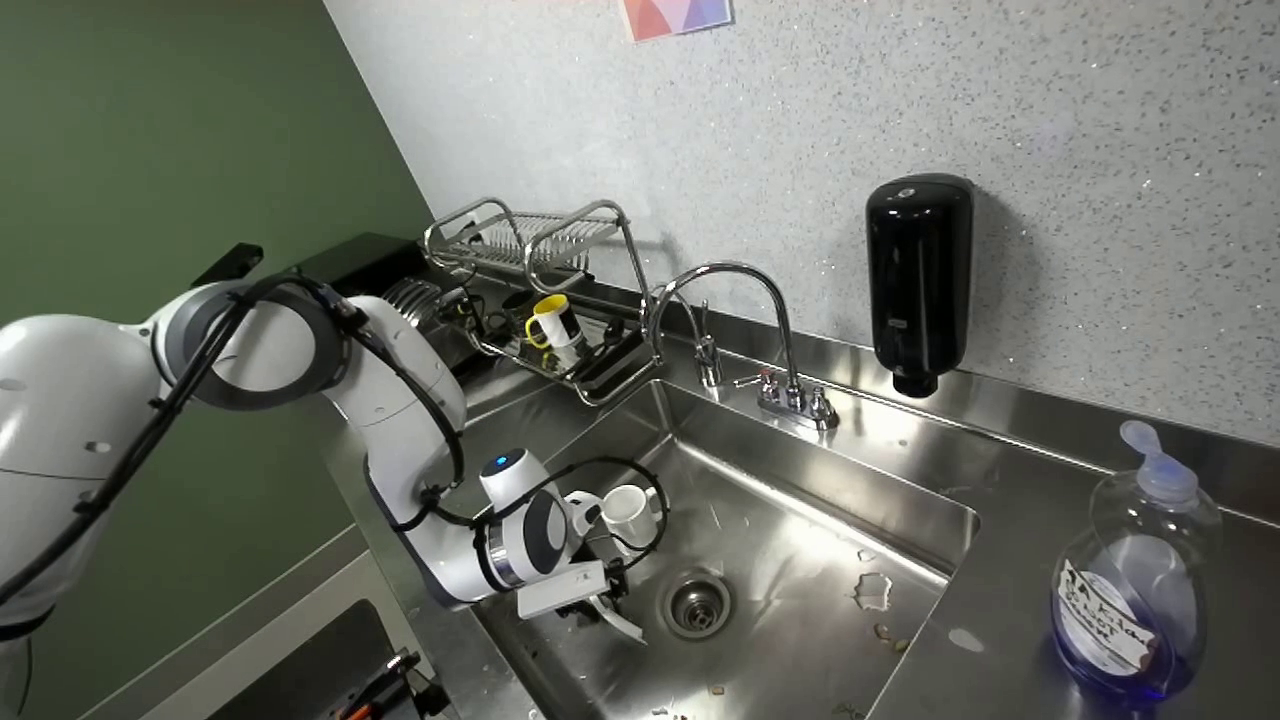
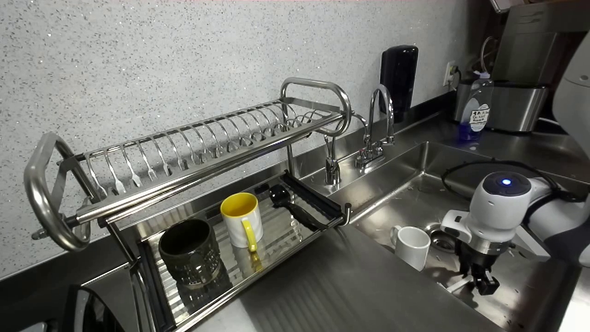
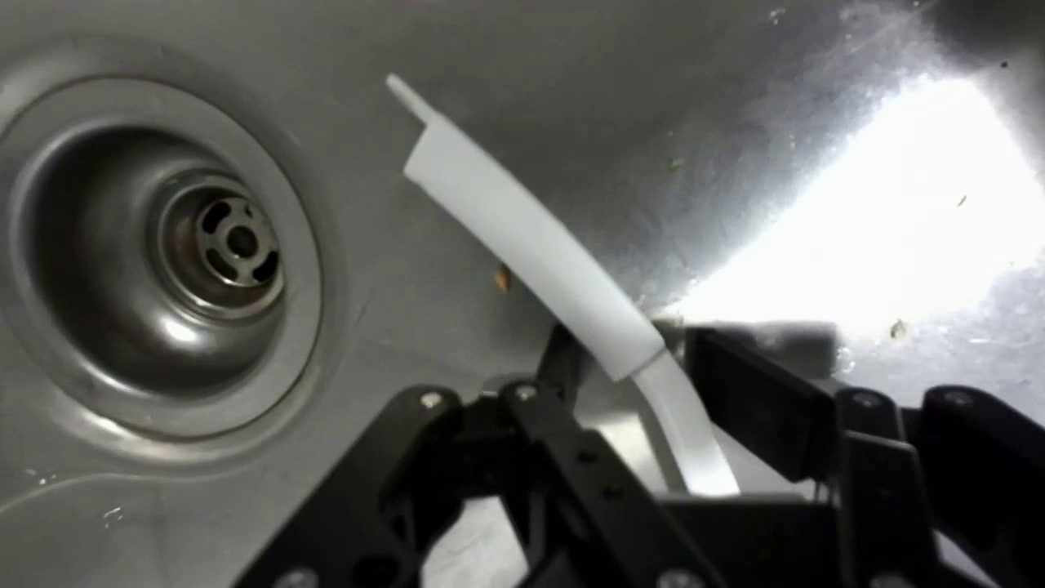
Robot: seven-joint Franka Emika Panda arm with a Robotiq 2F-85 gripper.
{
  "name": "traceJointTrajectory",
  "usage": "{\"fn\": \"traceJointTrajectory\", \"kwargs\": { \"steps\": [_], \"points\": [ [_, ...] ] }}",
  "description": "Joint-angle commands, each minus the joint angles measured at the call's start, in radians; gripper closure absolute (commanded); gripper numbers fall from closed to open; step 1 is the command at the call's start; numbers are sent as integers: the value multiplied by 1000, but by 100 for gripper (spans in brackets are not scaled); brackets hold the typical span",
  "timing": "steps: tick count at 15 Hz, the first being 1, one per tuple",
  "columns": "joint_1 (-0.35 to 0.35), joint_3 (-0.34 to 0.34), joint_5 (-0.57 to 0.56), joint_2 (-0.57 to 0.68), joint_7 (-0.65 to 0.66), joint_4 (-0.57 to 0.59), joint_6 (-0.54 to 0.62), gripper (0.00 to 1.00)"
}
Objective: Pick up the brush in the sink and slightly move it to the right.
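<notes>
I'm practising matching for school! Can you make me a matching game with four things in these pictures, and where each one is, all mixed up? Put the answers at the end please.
Things
1. white brush
2. yellow-handled mug
3. bottle with blue liquid
4. black dispenser

Places
A. on the counter
B. partly inside the open claw
C. on the wall
D. on the rack's lower tray

Right pairs: 1-B, 2-D, 3-A, 4-C

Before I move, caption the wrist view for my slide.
White brush slanting out between the fingers of the tool, sink drain at frame left.
</notes>
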Motion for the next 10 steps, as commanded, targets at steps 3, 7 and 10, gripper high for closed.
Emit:
{"fn": "traceJointTrajectory", "kwargs": {
  "steps": [3, 7, 10],
  "points": [
    [18, -17, 2, 16, 22, -3, 63, 100],
    [49, -58, 7, -40, 62, -87, 127, 98],
    [86, -122, 51, -79, 151, -177, 226, 98]
  ]
}}
